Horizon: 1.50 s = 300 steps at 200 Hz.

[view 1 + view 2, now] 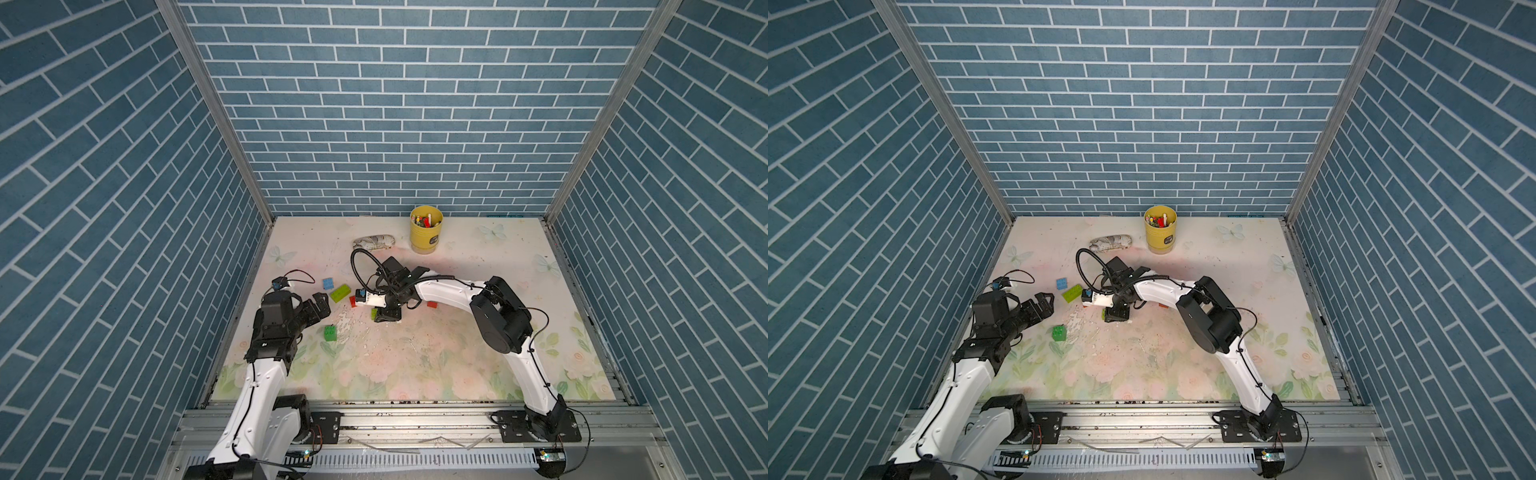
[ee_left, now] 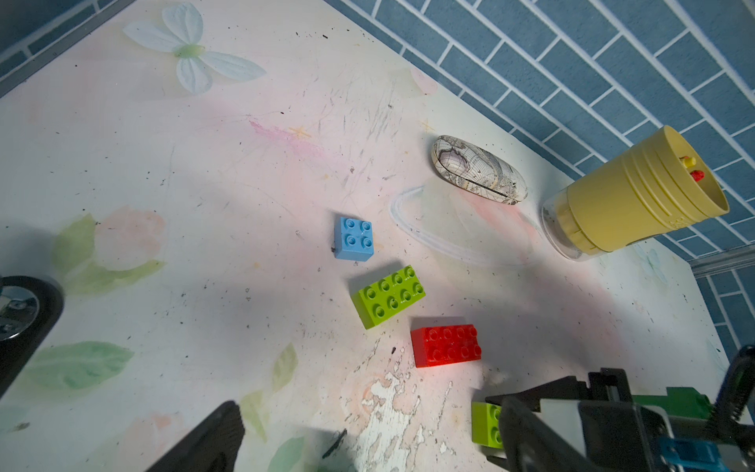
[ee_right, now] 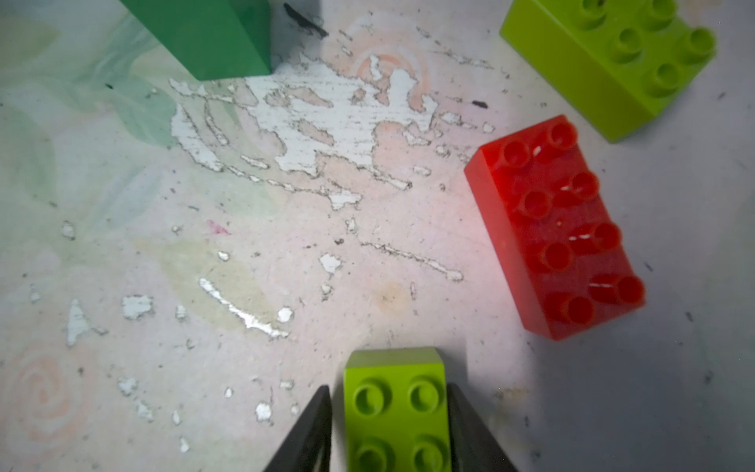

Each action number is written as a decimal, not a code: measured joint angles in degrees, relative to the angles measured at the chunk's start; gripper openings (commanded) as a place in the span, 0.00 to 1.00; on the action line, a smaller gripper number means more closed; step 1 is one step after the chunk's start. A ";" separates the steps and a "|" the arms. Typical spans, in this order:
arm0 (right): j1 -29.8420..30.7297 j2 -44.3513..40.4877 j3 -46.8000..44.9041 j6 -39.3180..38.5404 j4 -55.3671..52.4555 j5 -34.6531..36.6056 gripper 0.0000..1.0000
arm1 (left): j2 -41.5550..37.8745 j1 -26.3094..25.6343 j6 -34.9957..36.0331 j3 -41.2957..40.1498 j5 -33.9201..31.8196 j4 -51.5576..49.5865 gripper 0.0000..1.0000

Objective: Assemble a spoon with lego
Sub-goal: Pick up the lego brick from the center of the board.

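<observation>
The right gripper [image 3: 388,388] stands with jaws narrow against both flanks of a small lime brick [image 3: 396,412], whose front end pokes past the tips; held off-centre, it could, I judge, pivot or slip on lifting, or clip the red brick [image 3: 555,229] near those tips; the right arm [image 1: 449,291] stretches forward, wrist pitched steeply down; the left gripper [image 1: 319,308], wide and empty, hovers by a green brick [image 1: 331,332]; no spoon yet, the lego [image 2: 388,296] lies loose.

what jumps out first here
The right gripper straddling a lime brick near the middle of the table draws the eye first. Nearby lie a red brick, a second lime brick and a light-blue brick, all loose. A yellow cup stands by the back wall.
</observation>
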 measured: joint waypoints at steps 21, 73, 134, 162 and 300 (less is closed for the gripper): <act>0.00 0.00 0.90 0.00 -0.28 0.00 0.49 | 0.00 0.00 0.00 0.00 0.00 0.00 0.99; 0.00 0.00 1.16 0.00 -1.11 0.00 0.41 | 0.02 0.00 0.00 0.00 0.02 0.00 0.99; 0.00 0.00 1.27 -0.02 -1.53 0.00 0.27 | 0.50 0.00 0.04 0.00 0.72 0.00 0.99; -0.52 -1.29 1.25 0.63 -2.43 -0.04 0.27 | 0.72 0.00 0.04 0.00 2.25 0.02 0.99; -16.35 -34.71 -12.90 -0.13 -16.50 4.04 0.25 | 23.26 -26.93 -6.03 3.10 4.76 19.96 0.98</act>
